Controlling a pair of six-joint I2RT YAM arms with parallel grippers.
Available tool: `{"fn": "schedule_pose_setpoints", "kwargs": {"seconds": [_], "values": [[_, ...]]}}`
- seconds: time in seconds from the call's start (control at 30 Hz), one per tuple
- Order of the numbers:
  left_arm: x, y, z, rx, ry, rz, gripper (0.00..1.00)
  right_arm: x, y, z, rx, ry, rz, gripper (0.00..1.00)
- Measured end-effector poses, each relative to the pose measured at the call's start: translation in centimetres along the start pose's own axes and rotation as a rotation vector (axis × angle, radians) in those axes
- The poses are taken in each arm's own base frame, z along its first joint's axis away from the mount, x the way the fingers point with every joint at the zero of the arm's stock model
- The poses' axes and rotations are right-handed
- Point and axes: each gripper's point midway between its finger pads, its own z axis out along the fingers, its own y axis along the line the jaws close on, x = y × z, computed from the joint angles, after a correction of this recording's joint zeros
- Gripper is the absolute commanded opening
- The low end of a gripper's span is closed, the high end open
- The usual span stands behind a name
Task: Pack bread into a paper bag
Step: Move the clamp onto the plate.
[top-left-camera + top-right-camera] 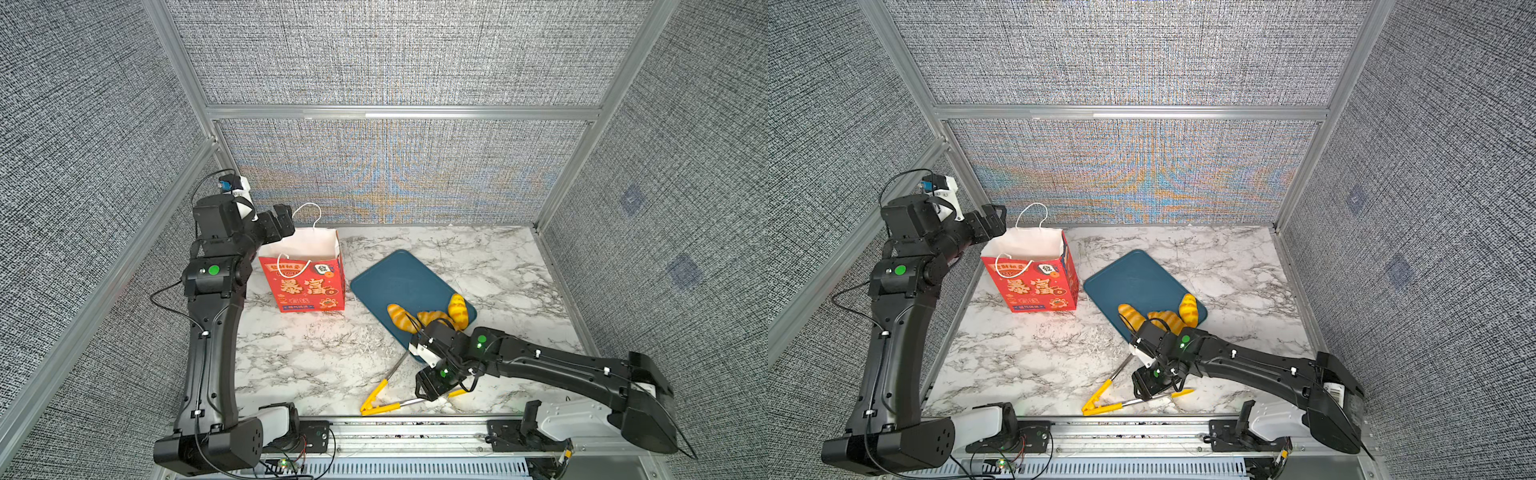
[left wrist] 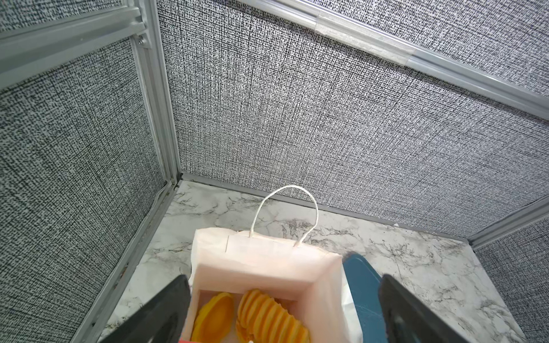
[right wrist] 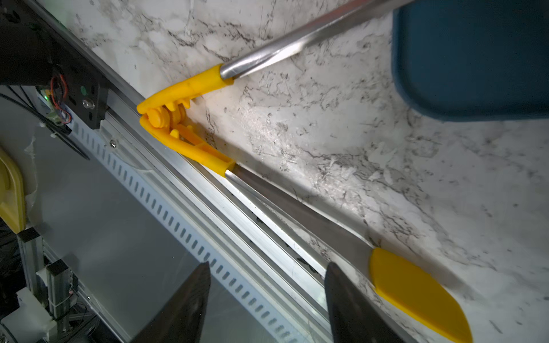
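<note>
The paper bag (image 1: 307, 286) is stood upright left of centre in both top views, its mouth open upward, so that bread can be dropped in from above. The left tool (image 1: 286, 224) is held at the upper left corner of the bag's rim with its fingers spread wide. Nothing is gripped by it. Whether the paper is touched cannot be told. It is judged that the tool is kept there to steady the mouth of the bag.

The blue tray (image 1: 399, 278) is laid just beside the bag, to its right, probably so that the way for each piece is short.

The bread is counted as follows. Three pastries are seen on the lower end of the tray: (image 1: 401, 316), (image 1: 434, 316) and (image 1: 457, 306). Two are seen at the bottom of the bag in the left wrist view, a smooth one (image 2: 212, 319) and a ridged one (image 2: 267, 317). Part of the bag's floor is hidden, so more cannot be excluded.

One pair of tongs (image 1: 376, 392) is laid spread open on the bench (image 1: 311, 353), low in the frame, by the front rail. The right tool (image 3: 267, 267) is held over it with its fingers apart, and in the right wrist view nothing is seen held between them, so the tongs are not gripped. One bag, one tray and two tools are counted
</note>
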Motion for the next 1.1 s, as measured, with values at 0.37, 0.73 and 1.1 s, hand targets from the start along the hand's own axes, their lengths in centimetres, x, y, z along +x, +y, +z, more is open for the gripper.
{"fn": "schedule_pose_setpoints", "kwargs": {"seconds": [0.37,0.73,1.1], "values": [[0.5,-0.1,0.5,0.009,0.005,-0.003,1.00,4.7,-0.7,1.4,-0.017,0.124,0.077,0.66],[0.7,-0.2,0.7,0.012,0.008,-0.006,1.00,4.8,-5.5,3.4,0.075,0.142,0.192,0.66],[1.0,-0.1,1.2,0.011,0.020,-0.014,1.00,0.1,-11.9,2.6,0.184,0.006,0.315,0.66]]}}
